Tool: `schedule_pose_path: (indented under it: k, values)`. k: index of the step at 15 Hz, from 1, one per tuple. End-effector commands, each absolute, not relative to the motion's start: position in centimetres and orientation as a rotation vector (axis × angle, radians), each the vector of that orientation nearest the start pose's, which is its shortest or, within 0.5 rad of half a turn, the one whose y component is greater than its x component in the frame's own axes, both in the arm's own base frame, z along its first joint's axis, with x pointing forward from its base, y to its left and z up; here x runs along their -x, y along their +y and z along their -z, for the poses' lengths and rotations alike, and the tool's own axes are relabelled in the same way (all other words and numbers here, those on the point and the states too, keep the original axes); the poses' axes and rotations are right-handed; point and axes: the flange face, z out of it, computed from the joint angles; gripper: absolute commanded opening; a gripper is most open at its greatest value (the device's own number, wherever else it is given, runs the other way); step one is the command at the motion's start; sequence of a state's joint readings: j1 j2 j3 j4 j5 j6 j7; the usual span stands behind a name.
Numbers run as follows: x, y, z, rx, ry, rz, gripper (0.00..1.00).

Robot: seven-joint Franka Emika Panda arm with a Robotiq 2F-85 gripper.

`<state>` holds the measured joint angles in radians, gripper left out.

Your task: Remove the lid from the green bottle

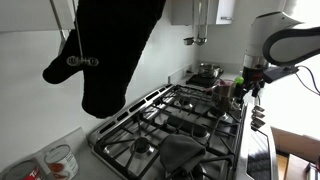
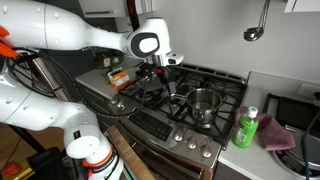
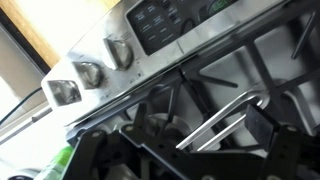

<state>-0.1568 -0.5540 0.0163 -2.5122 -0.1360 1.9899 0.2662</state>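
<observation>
The green bottle [image 2: 246, 128] stands upright on the counter at the stove's end, beside a pink cloth, with its lid on. It shows small in an exterior view [image 1: 237, 86], and a green sliver of it sits at the lower left edge of the wrist view [image 3: 62, 160]. My gripper [image 2: 160, 68] hangs over the stove grates, well apart from the bottle, and also shows in an exterior view [image 1: 251, 90]. In the wrist view the fingers [image 3: 180, 140] are spread wide with nothing between them but the grate and a shiny metal bar below.
A shiny steel pot [image 2: 203, 102] sits on a burner between my gripper and the bottle. A black oven mitt [image 1: 112, 50] hangs close to one camera. The stove knobs [image 3: 120, 52] and control panel line the front. A pink cloth [image 2: 277, 133] lies beside the bottle.
</observation>
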Motion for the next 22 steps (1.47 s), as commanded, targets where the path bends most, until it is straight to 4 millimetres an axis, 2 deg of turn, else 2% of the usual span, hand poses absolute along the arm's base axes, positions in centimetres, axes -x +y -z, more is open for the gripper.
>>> schedule_pose_path:
  k: [1,3,4,5,6,7,9,15,16,22]
  values:
    - [-38.0,-13.8,-51.0,3.175,0.79,0.236,1.0]
    - [-37.7,-18.1,-52.9,3.119,0.898,0.331,1.0]
    - [-37.5,-19.5,-53.5,3.113,0.95,0.361,1.0]
    - [-37.3,-21.6,-53.9,3.08,1.035,0.377,1.0]
    - [-37.1,-22.9,-53.8,3.035,1.109,0.385,1.0]
    - [-36.6,-20.6,-54.2,3.068,1.01,0.378,1.0]
    - [-36.4,-22.6,-54.3,3.043,1.074,0.384,1.0]
    - [-36.9,-22.7,-54.0,3.042,1.087,0.371,1.0]
    - [-36.9,-23.2,-54.1,3.035,1.075,0.364,1.0]
    - [-36.1,-29.7,-55.6,2.974,0.945,0.459,1.0]
